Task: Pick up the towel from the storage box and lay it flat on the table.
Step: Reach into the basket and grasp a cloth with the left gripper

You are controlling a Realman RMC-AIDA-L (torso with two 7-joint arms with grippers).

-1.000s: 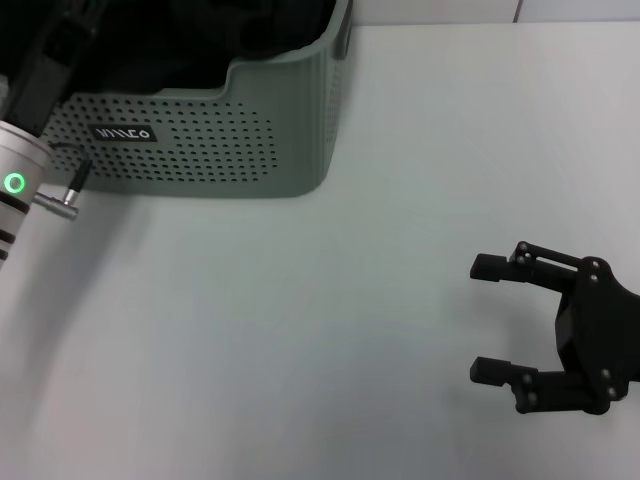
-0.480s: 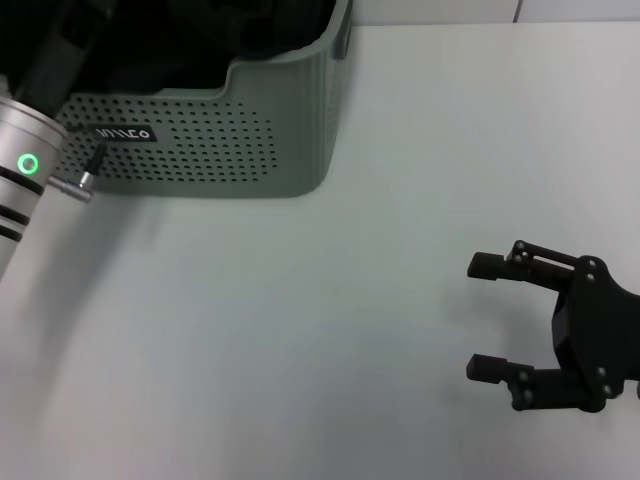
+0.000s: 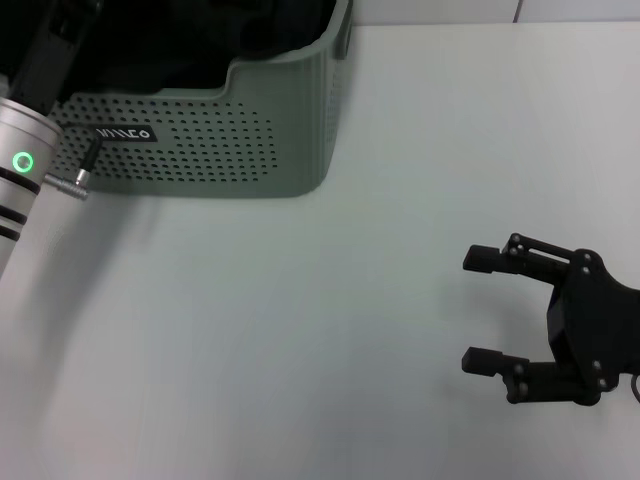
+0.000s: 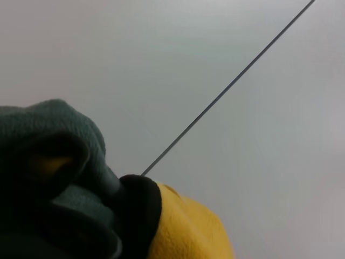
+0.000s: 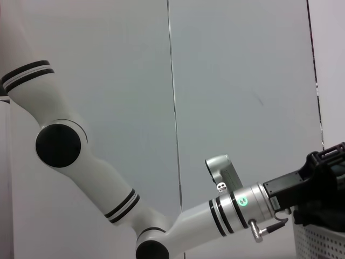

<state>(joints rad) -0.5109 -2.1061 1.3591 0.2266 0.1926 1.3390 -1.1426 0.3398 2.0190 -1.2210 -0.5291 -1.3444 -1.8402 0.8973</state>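
Note:
The towel (image 4: 70, 156) fills the corner of the left wrist view, bunched up close to the camera: dark green folds, a black stitched edge and a mustard yellow side (image 4: 186, 226), with a plain wall behind it. The sage-green storage box (image 3: 200, 150) stands at the table's far left. My left arm's silver wrist (image 3: 22, 160) leans over the box's near wall, and the black left gripper (image 3: 55, 45) is held about level above the box. The right gripper (image 3: 478, 308) hovers open over the white table (image 3: 300, 330) at the near right, holding nothing.
Dark cloth (image 3: 200, 40) lies inside the box; the head view does not show the towel there. The right wrist view shows my left arm (image 5: 108, 183) reaching across to the box's rim (image 5: 323, 240), with a panelled wall behind.
My left wrist has risen a little along the box's near wall. The right gripper has drifted slightly left and away from the near edge, still open.

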